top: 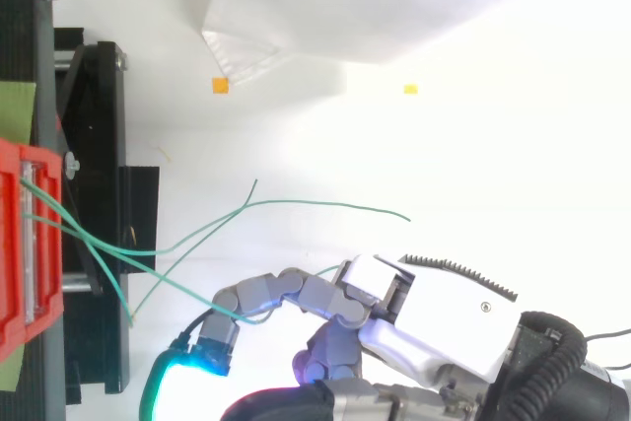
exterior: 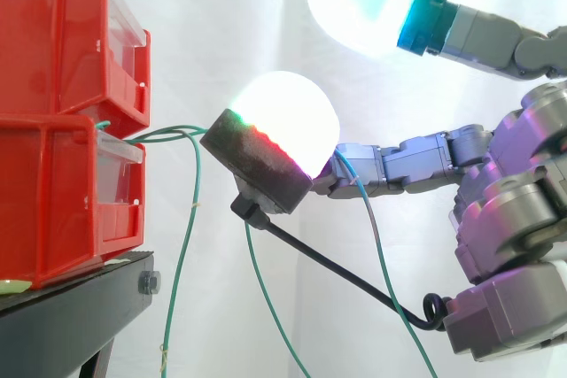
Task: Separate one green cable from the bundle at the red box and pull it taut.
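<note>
The hand point(exterior: 496, 245) is held only a little open, its fingers point(exterior: 399, 161) still apart. One green cable point(exterior: 384, 258) is draped over an outstretched finger just behind its glowing pad, unpinched. The bundle point(exterior: 168, 135) is rooted at the lower red bin point(exterior: 53, 210). The cable is judged light, limp and slippery, best pinched where it crosses the finger.

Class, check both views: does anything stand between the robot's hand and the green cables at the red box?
Nothing visible. One green cable lies across the hand's fingers; the others hang free by the red box.
</note>
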Motion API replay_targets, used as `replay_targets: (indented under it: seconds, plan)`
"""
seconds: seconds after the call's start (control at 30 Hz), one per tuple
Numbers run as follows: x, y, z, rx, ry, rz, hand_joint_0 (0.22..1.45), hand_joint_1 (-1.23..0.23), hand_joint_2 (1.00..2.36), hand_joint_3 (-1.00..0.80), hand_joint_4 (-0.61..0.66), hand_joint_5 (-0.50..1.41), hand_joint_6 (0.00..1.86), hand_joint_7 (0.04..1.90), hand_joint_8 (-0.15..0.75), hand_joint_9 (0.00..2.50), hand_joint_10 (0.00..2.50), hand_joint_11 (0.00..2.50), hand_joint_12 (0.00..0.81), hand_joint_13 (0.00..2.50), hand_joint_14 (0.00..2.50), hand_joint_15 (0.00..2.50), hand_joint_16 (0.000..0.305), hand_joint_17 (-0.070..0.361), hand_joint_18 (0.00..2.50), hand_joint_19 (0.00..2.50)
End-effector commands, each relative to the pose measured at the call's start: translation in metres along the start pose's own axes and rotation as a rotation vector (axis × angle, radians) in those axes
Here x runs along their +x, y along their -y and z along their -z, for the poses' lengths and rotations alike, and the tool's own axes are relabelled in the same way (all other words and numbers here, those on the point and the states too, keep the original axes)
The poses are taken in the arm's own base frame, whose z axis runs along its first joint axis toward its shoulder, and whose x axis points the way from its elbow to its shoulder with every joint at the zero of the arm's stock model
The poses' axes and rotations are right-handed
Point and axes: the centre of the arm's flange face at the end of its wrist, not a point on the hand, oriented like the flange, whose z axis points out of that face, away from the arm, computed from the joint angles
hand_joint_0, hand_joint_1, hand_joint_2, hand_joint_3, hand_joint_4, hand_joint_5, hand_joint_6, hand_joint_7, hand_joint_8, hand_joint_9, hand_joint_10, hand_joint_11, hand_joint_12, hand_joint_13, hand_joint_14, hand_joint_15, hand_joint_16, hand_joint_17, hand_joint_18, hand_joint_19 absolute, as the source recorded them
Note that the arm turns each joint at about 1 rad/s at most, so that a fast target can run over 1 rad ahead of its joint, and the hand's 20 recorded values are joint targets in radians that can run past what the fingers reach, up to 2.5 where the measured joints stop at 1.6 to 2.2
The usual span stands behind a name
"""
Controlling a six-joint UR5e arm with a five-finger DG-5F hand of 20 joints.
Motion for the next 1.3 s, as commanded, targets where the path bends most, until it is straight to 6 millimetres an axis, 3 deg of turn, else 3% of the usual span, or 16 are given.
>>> replay_targets:
  seconds: [0.0, 0.03, 0.13, 0.27, 0.37, 0.4, 0.47, 0.5, 0.53, 0.63, 0.67, 0.73, 0.83, 0.93, 1.13, 1.27]
  plan:
    - [-0.0001, 0.0009, -0.0003, 0.001, 0.0, 0.001, 0.45, -0.68, 1.0, -0.5, -0.04, 0.05, 0.8, 0.9, 0.267, 2.17, 0.02, 1.71, 0.362, 1.49, 0.48, 1.46, 0.057, 0.128, 1.2, 1.19]
    - [0.0001, -0.0003, -0.0001, -0.001, 0.0, 0.0, 0.5, -0.81, 1.0, -0.5, -0.06, 0.04, 0.8, 0.87, 0.239, 2.15, 0.02, 1.73, 0.339, 1.48, 0.41, 1.54, 0.05, 0.113, 1.16, 1.21]
    - [0.0011, 0.0, 0.0005, -0.001, -0.002, 0.002, 0.64, -0.96, 1.0, -0.49, -0.12, 0.04, 0.81, 0.83, 0.221, 2.15, 0.02, 1.8, 0.305, 1.5, 0.32, 1.61, 0.043, 0.096, 1.15, 1.24]
    - [0.0006, -0.0004, -0.0004, -0.004, -0.001, 0.001, 0.69, -1.04, 1.01, -0.34, -0.11, 0.03, 0.81, 0.86, 0.25, 2.1, 0.01, 1.83, 0.314, 1.49, 0.29, 1.64, 0.043, 0.097, 1.15, 1.22]
    - [0.0007, -0.0005, -0.0005, -0.005, -0.002, 0.003, 0.69, -1.1, 1.02, -0.26, -0.05, 0.0, 0.85, 1.01, 0.261, 1.97, 0.01, 1.83, 0.316, 1.44, 0.28, 1.62, 0.045, 0.1, 1.11, 1.21]
    - [0.0015, 0.0009, -0.0001, -0.004, -0.003, 0.006, 0.69, -1.11, 1.02, -0.24, -0.01, -0.02, 0.86, 1.16, 0.27, 1.89, 0.0, 1.86, 0.326, 1.41, 0.31, 1.59, 0.046, 0.102, 1.07, 1.21]
    - [0.0007, -0.0005, -0.0005, -0.005, -0.002, 0.005, 0.66, -1.1, 1.01, -0.32, 0.01, -0.02, 0.86, 1.23, 0.269, 1.85, 0.0, 1.92, 0.327, 1.39, 0.32, 1.59, 0.047, 0.105, 1.06, 1.22]
    - [0.0006, 0.0006, -0.0008, -0.004, -0.001, 0.006, 0.56, -1.06, 1.0, -0.48, 0.02, -0.02, 0.86, 1.24, 0.282, 1.83, 0.04, 1.89, 0.34, 1.37, 0.37, 1.54, 0.05, 0.112, 1.06, 1.21]
    - [0.0016, -0.0002, 0.0001, -0.005, -0.003, 0.005, 0.47, -0.96, 1.0, -0.5, -0.02, -0.01, 0.87, 1.2, 0.317, 1.87, 0.01, 1.87, 0.375, 1.37, 0.45, 1.46, 0.057, 0.127, 1.09, 1.18]
    - [0.0007, -0.0005, -0.0005, -0.005, -0.002, 0.003, 0.45, -0.87, 1.0, -0.5, 0.04, 0.0, 0.81, 1.15, 0.319, 1.9, 0.0, 1.82, 0.386, 1.38, 0.47, 1.44, 0.06, 0.135, 1.1, 1.16]
    - [0.0003, 0.0001, -0.0004, -0.004, -0.001, 0.004, 0.45, -0.87, 1.0, -0.5, 0.06, 0.0, 0.78, 1.17, 0.316, 1.9, 0.0, 1.79, 0.382, 1.38, 0.46, 1.44, 0.06, 0.135, 1.1, 1.16]
    - [0.0007, -0.0005, -0.0005, -0.005, -0.002, 0.003, 0.48, -0.88, 1.0, -0.5, 0.21, 0.03, 0.5, 1.36, 0.292, 1.8, 0.02, 1.62, 0.357, 1.37, 0.34, 1.49, 0.056, 0.126, 1.04, 1.18]
    - [0.0007, -0.0005, -0.0005, -0.005, -0.002, 0.005, 0.57, -0.95, 1.0, -0.5, 0.32, -0.01, 0.5, 0.91, 0.269, 1.66, 0.02, 1.48, 0.312, 1.33, 0.17, 1.57, 0.049, 0.109, 0.95, 1.21]
    - [0.0007, -0.0005, -0.0005, -0.005, -0.002, 0.005, 0.63, -1.01, 1.0, -0.5, 0.36, -0.01, 0.5, 0.88, 0.264, 1.63, 0.02, 1.46, 0.3, 1.31, 0.1, 1.6, 0.045, 0.102, 0.91, 1.22]
    - [0.0007, -0.0005, -0.0005, -0.005, -0.002, 0.005, 0.65, -1.07, 1.0, -0.5, 0.24, 0.0, 0.51, 1.17, 0.277, 1.64, 0.02, 1.52, 0.305, 1.31, 0.07, 1.6, 0.044, 0.1, 0.92, 1.21]
    - [0.0016, -0.0002, 0.0001, -0.005, -0.003, 0.005, 0.66, -1.08, 1.0, -0.5, 0.23, 0.0, 0.5, 1.21, 0.285, 1.63, 0.01, 1.54, 0.318, 1.31, 0.08, 1.6, 0.045, 0.1, 0.92, 1.21]
